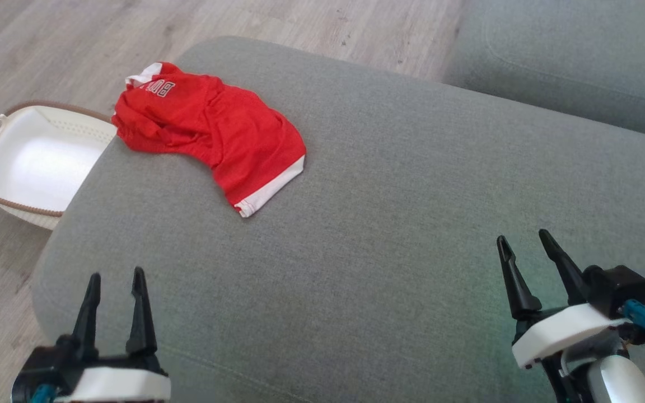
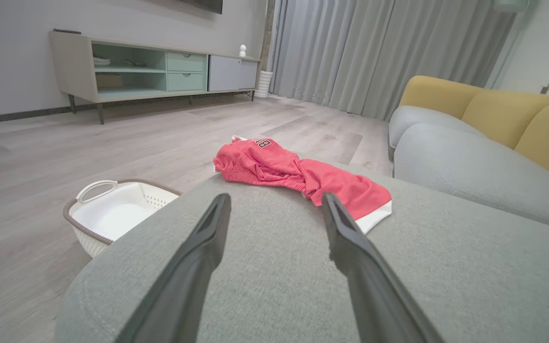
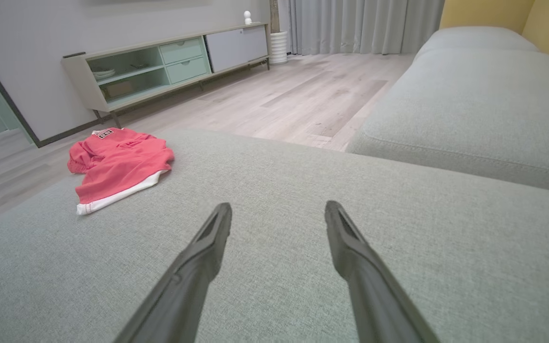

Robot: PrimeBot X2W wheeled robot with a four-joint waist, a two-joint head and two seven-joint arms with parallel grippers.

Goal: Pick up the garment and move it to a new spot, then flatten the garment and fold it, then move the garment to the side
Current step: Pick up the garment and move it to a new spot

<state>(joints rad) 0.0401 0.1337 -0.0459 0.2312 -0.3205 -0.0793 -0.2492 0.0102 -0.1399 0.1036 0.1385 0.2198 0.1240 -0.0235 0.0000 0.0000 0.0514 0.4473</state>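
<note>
The garment (image 1: 210, 131) is a red pair of shorts with white trim and dark lettering, lying crumpled at the far left corner of a grey cushion (image 1: 356, 224). It also lies ahead in the left wrist view (image 2: 298, 178) and at the left in the right wrist view (image 3: 117, 166). My left gripper (image 1: 116, 274) hovers open at the lower left, well short of the garment, nothing between its fingers (image 2: 208, 238). Over the cushion's near right stands my right gripper (image 1: 524, 238), open and empty, far from the garment.
A white basket (image 1: 31, 162) with a brown rim stands on the wood floor just left of the cushion, under the garment's corner. A second grey cushion (image 1: 569, 61) lies at the far right. A low cabinet (image 2: 155, 71) stands against the far wall.
</note>
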